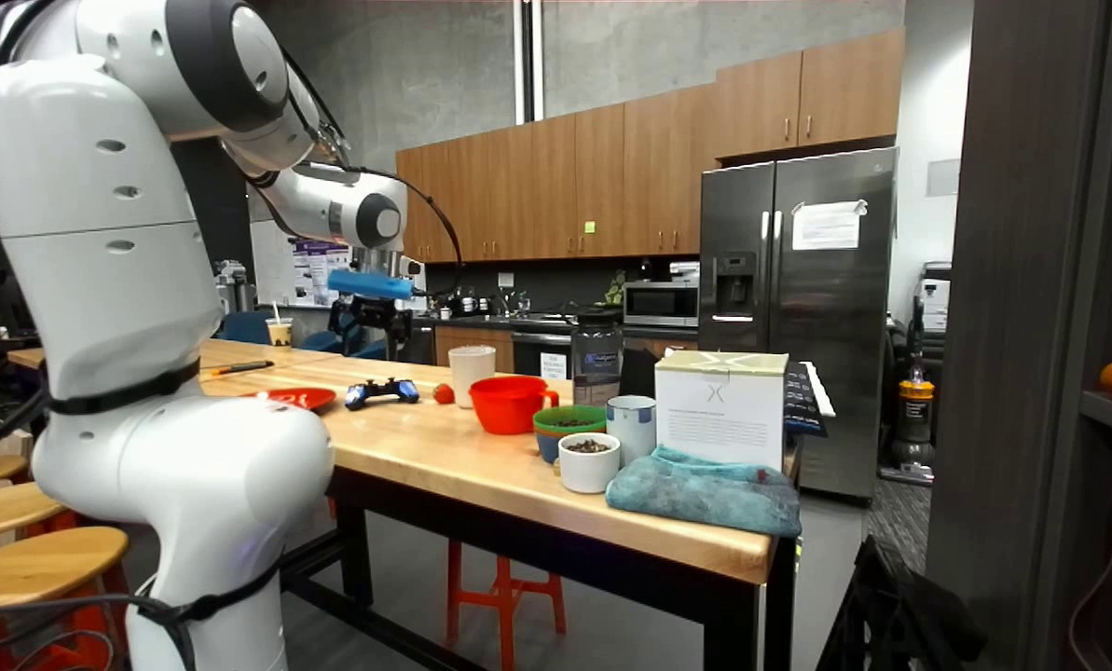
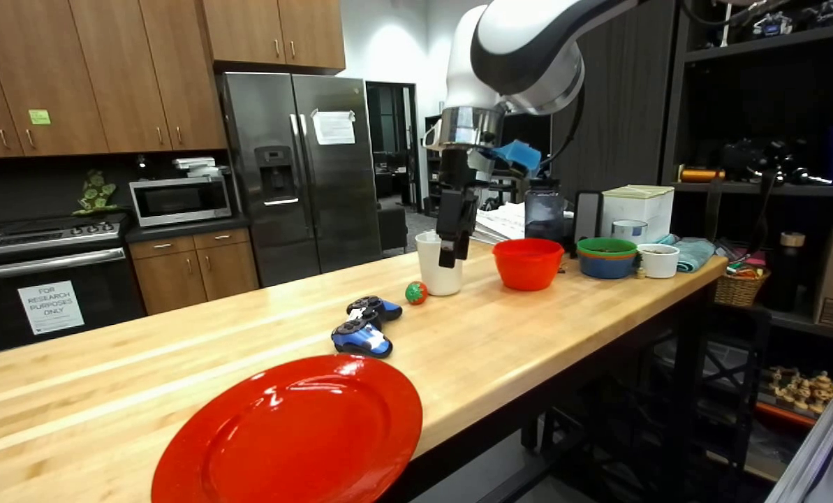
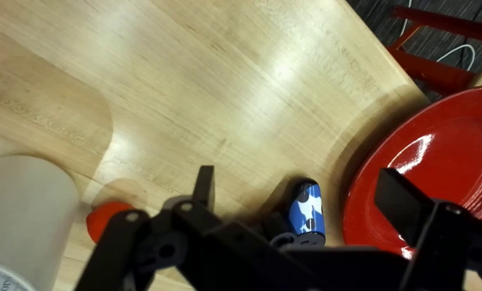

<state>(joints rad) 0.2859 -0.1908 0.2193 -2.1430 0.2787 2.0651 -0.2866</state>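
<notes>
Spread wide and holding nothing, the black two-fingered tool [image 3: 295, 173] is shown in the wrist view, with a blue-and-white game controller [image 3: 307, 212] framed between its fingers. An approach seems in hand; for a grasp, a centred lowering would be called for. In an exterior view, the tool is held well above the light wooden surface [image 1: 406, 436]. In an exterior view, the controller is flanked by a round red plate [image 2: 297, 433] at the surface's edge and a red-and-green strawberry [image 2: 417, 292] near an off-white cup [image 2: 436, 281]; open room is left leftward.
</notes>
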